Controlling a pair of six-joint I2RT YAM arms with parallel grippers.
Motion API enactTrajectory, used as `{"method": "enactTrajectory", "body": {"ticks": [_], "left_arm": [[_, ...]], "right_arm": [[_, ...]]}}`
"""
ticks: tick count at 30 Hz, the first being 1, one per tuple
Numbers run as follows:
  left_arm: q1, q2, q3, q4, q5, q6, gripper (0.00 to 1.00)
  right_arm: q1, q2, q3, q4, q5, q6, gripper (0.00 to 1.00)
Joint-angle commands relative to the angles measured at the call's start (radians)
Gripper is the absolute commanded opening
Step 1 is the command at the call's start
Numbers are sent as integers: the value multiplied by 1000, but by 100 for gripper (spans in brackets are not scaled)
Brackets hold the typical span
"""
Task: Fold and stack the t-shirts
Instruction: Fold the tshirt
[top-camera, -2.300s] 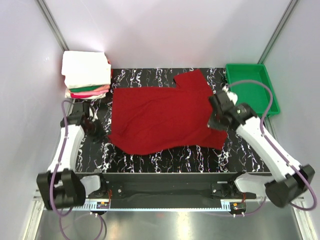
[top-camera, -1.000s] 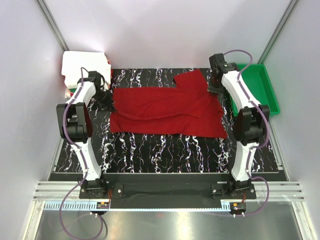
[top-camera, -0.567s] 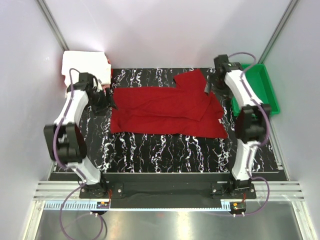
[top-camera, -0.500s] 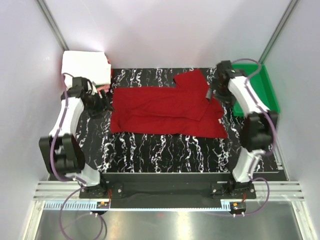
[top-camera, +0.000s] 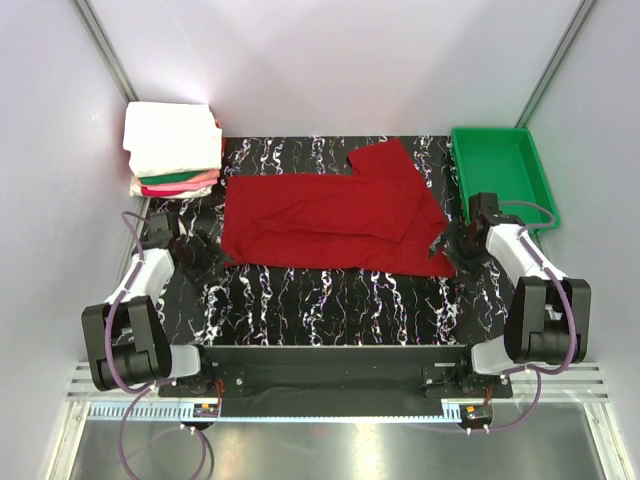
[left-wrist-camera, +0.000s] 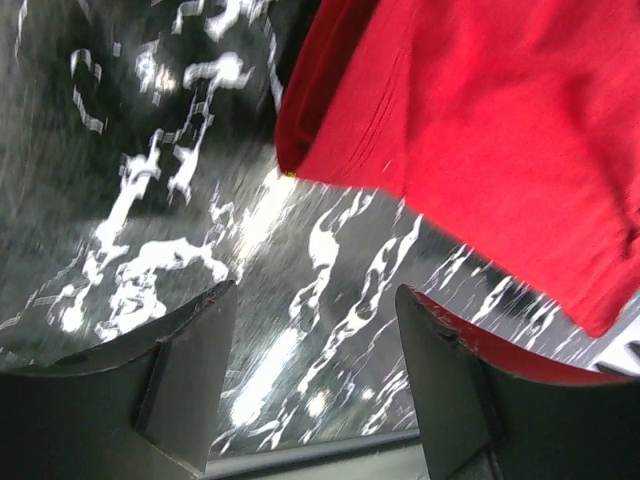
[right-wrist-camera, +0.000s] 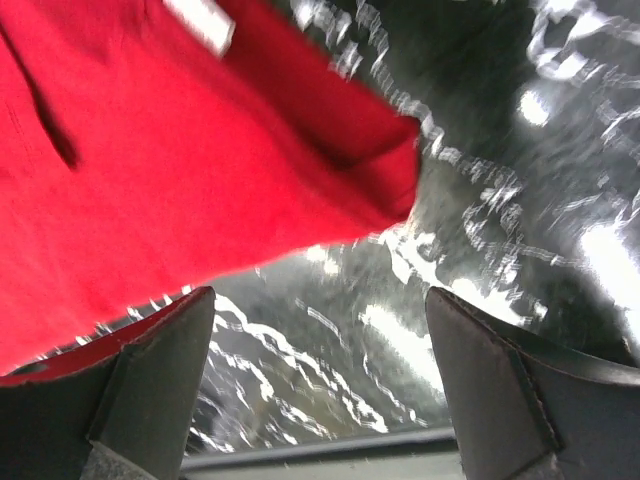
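Between left hand (top-camera: 197, 258) and right hand (top-camera: 446, 243), both spread empty, red t-shirt (top-camera: 330, 215), corners just ahead

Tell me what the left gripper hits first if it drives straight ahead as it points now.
Most likely the near-left corner of the red t-shirt, just ahead of the open left gripper. If its line slopes down, it meets the bare table first; depth is unclear.

The overhead view is bright, evenly lit and sharp, with soft shadows beside the arms. Both wrist views are motion-blurred: the glossy desk (left-wrist-camera: 150, 230) smears into white glare streaks, the red t-shirt (right-wrist-camera: 150, 170) has soft edges, and each view's own end effector (left-wrist-camera: 315, 295) sits dark and unfocused at the bottom.
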Motion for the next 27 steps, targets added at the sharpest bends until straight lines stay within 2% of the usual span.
{"method": "enactTrajectory", "body": {"ticks": [1, 12, 15, 18, 22, 23, 27], "left_arm": [[6, 8, -8, 186, 6, -71, 67], [6, 119, -69, 315, -50, -135, 60], [5, 136, -88, 352, -53, -149, 54], [6, 146, -96, 381, -67, -157, 39], [5, 176, -82, 406, -51, -146, 13], [6, 185, -73, 406, -42, -144, 2], [3, 185, -62, 398, -44, -135, 0]], "right_arm": [[-45, -7, -9, 116, -59, 13, 92], [-69, 61, -27, 173, -79, 12, 83], [-71, 78, -29, 186, -73, 12, 80], [-74, 96, -41, 202, -59, 13, 76], [-79, 116, -47, 207, -33, 4, 69], [-79, 115, -45, 203, -26, 3, 69], [-79, 63, -61, 175, 25, 9, 70]]}}
